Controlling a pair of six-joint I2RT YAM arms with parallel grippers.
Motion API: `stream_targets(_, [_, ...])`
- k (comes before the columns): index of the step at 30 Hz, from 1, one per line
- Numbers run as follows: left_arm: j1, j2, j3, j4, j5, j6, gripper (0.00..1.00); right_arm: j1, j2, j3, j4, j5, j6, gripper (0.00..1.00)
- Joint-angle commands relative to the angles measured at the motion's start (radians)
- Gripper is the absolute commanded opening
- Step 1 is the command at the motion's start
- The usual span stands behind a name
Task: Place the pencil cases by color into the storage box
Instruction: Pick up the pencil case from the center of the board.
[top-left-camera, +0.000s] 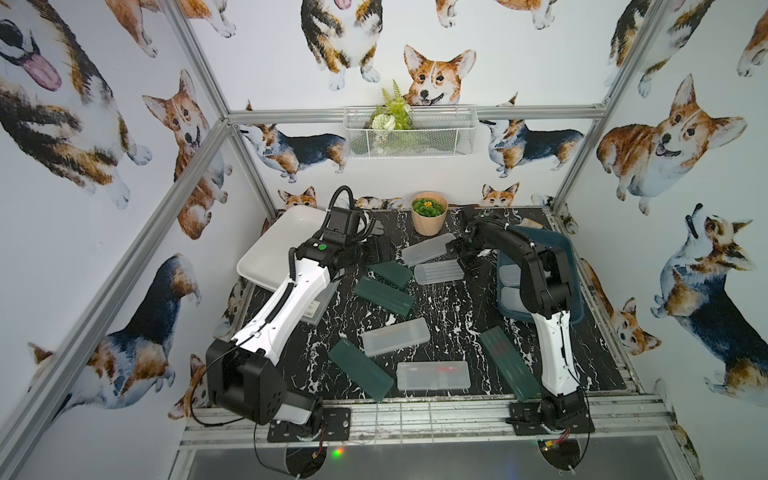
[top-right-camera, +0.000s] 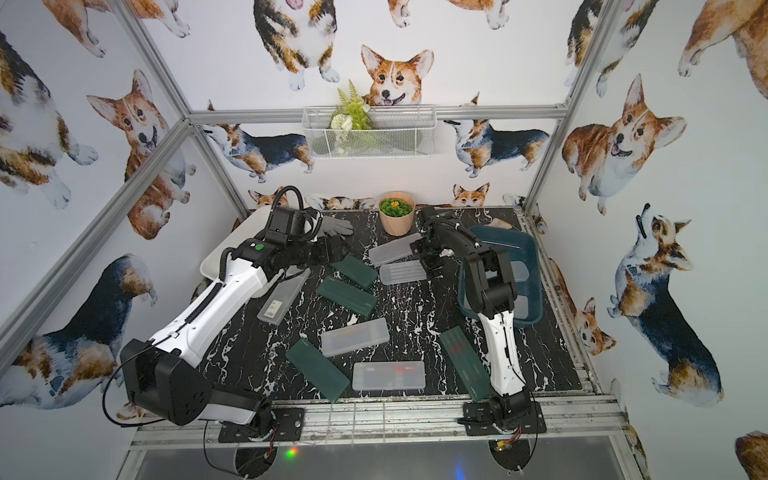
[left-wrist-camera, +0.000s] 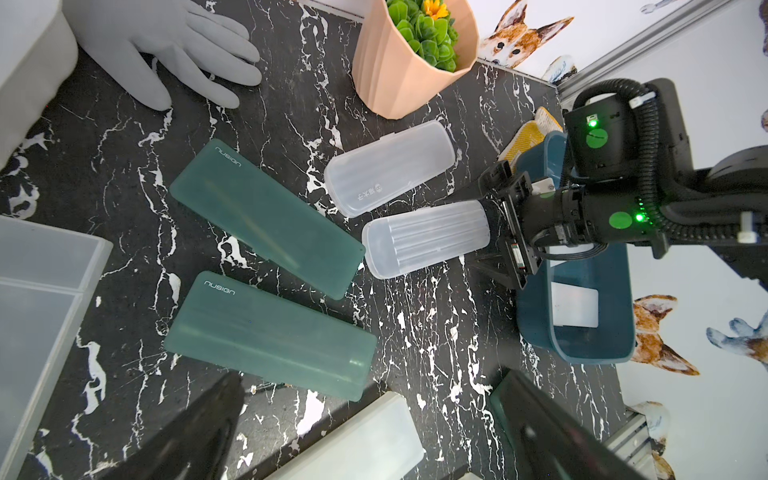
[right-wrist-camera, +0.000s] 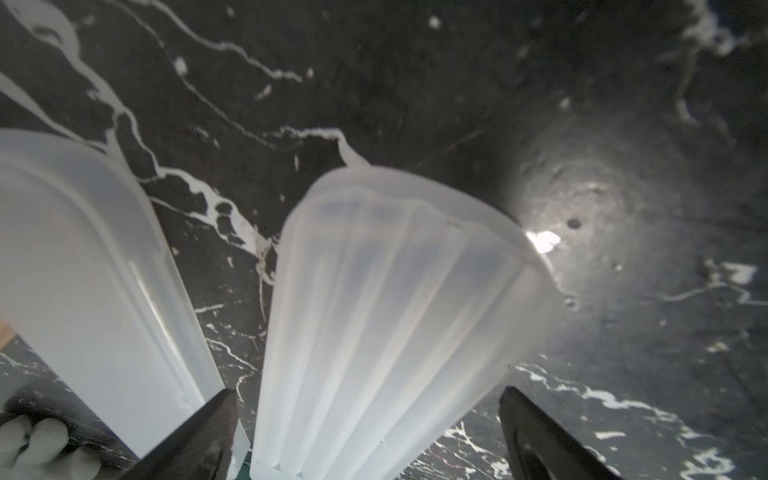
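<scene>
**Inspector:** Right hand?
**Assistant:** Right hand (right-wrist-camera: 365, 395) is spread, low over the counter (right-wrist-camera: 415, 104), with a finger on either side of the near end of a clear case (right-wrist-camera: 395, 291). One finger is close to the edge and the other stands apart. No pinch.

**Inspector:** How does the case lie?
**Assistant:** Flat, with its long axis running straight out from the hand, so the jaws span its width. A second clear case (right-wrist-camera: 83, 270) lies just beside it, angled off.

**Inspector:** Nearer arm?
**Assistant:** The right. Left hand (left-wrist-camera: 372, 376) is also spread, above the green cases (left-wrist-camera: 266, 216), with nothing seen between its fingers.

**Inspector:** Destination?
**Assistant:** Teal box (top-right-camera: 534, 270), just behind the right hand, with pale cases inside. In my judgement the move is to close, lift and swing back.
</scene>
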Motion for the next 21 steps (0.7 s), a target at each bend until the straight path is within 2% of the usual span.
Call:
stream_targets(1, [0.000,0.006,0.017,0.009,0.007,0.001,0.99,-0.003,0.025,0.027,-0.010,0.008,0.167,0.99])
stream_targets(12, [0.000,0.013,0.027,0.001,0.000,0.002,0.99,-0.005,0.069,0.045,-0.041,0.011,0.154,0.98])
stream_targets(21, [0.000,0.009,0.024,0.004,-0.003,-0.004,0.99,0.001,0.060,-0.006,-0.029,0.009,0.138,0.79])
